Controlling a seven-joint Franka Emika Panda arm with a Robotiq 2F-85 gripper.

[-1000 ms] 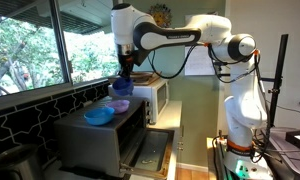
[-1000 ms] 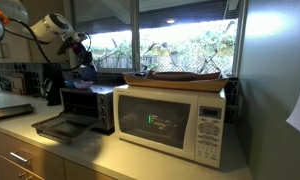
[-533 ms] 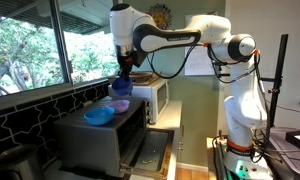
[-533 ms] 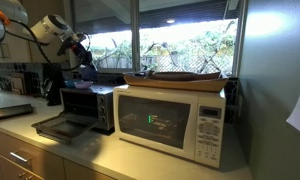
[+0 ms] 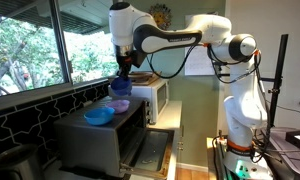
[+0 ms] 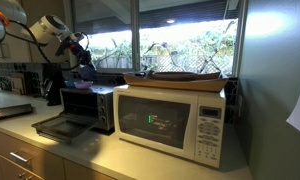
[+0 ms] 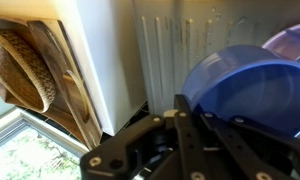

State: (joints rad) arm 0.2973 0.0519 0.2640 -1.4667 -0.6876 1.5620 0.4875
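The tool (image 5: 123,79), clamped shut on the rim of a blue bowl (image 7: 240,95), holds it clear above a purple bowl (image 5: 120,105) on the toaster oven (image 5: 90,140).

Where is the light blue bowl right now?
In an exterior view, the light blue plastic bowl sits atop the dark toaster oven, beside the purple bowl.

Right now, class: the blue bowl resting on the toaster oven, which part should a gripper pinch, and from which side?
Pinch the rim of the resting blue bowl, coming from above. It seems to sit open side up on the toaster oven, its body looks too wide for jaws, and the thin wall suits a pinch. The gripper holds the raised blue bowl by its rim likewise.
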